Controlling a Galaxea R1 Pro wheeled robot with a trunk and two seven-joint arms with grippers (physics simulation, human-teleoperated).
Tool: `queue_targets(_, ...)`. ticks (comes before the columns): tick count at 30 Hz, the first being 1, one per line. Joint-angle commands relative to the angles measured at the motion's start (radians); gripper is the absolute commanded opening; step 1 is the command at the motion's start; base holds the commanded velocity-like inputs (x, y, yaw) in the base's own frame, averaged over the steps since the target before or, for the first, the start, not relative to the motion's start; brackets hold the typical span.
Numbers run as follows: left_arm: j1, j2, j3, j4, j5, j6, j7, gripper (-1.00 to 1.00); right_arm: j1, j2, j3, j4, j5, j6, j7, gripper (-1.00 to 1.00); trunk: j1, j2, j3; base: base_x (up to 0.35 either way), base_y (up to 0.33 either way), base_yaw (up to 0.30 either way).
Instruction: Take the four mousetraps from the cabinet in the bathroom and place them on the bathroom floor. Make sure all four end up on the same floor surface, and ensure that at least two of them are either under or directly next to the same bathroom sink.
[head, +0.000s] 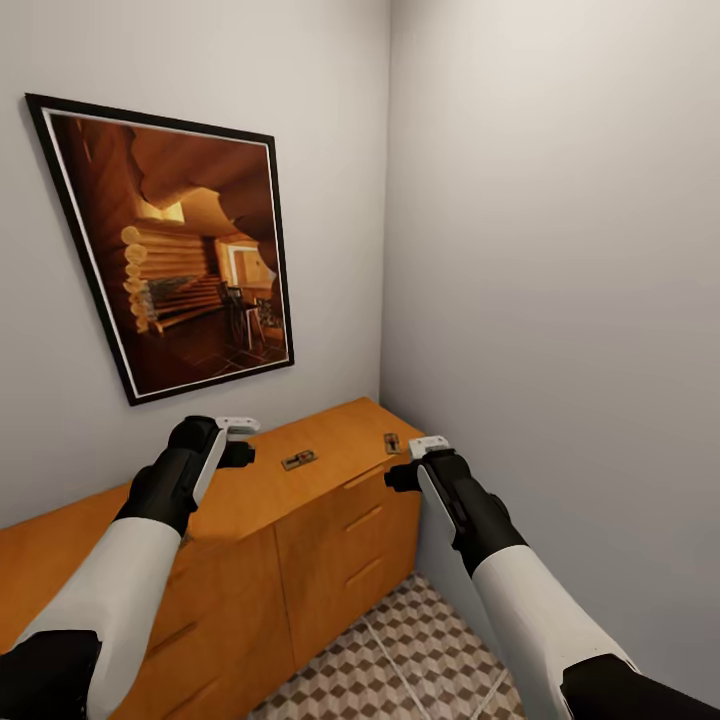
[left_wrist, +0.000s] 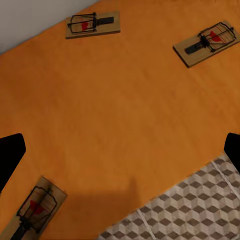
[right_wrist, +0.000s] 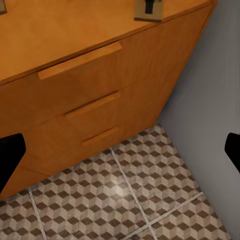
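Corner nook: grey walls, framed cabin picture (head: 170, 250), cube-patterned bathroom floor (head: 400, 650).
Orange cabinet (head: 300, 540) top carries mousetraps: one mid-top (head: 299, 460), one at the right edge (head: 392, 442). Left gripper (head: 235, 440) over the top, right gripper (head: 415, 460) beside its right end; both spread wide, empty.

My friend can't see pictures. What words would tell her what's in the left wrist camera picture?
Three mousetraps lie flat and apart on the smooth orange-brown cabinet top, each a small wooden board with thin dark wire and a red spot. Cube-patterned floor tiles show past the cabinet's edge, and the left gripper's dark fingertips frame the picture, spread wide with nothing between them.
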Motion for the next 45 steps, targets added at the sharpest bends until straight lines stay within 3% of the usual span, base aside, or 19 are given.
queue_targets(1,0.000,0.000,0.000,0.001,-0.002,0.004,0.000,1.00,0.000,0.000,0.002,-0.002,-0.005,0.006,-0.007,1.00,0.001,-0.001,0.000,0.081,0.017,0.000)
queue_targets(9,0.001,-0.011,0.000,0.014,-0.002,0.004,0.000,1.00,0.000,0.000,0.003,-0.048,-0.003,0.018,-0.007,1.00,0.001,-0.001,0.000,0.032,0.007,0.000)
queue_targets(15,0.003,-0.035,0.000,0.020,-0.003,0.002,0.001,1.00,0.000,0.000,0.003,-0.088,0.004,0.042,-0.021,1.00,0.001,-0.001,0.000,0.004,0.001,0.000)
queue_targets(24,0.003,-0.065,0.000,0.021,-0.006,-0.003,0.002,1.00,-0.046,0.000,0.003,-0.141,0.009,0.151,-0.134,1.00,0.001,-0.001,0.000,0.000,0.000,0.000)
queue_targets(32,0.003,-0.069,0.000,0.021,-0.006,-0.002,0.003,1.00,-0.078,0.000,0.002,-0.140,0.002,0.177,-0.151,1.00,0.001,-0.001,0.000,0.000,0.000,0.000)
queue_targets(45,0.005,-0.071,0.000,0.021,-0.006,-0.004,0.003,1.00,-0.082,0.000,0.000,-0.125,-0.022,0.178,-0.129,1.00,0.001,-0.001,0.000,0.073,0.013,0.000)
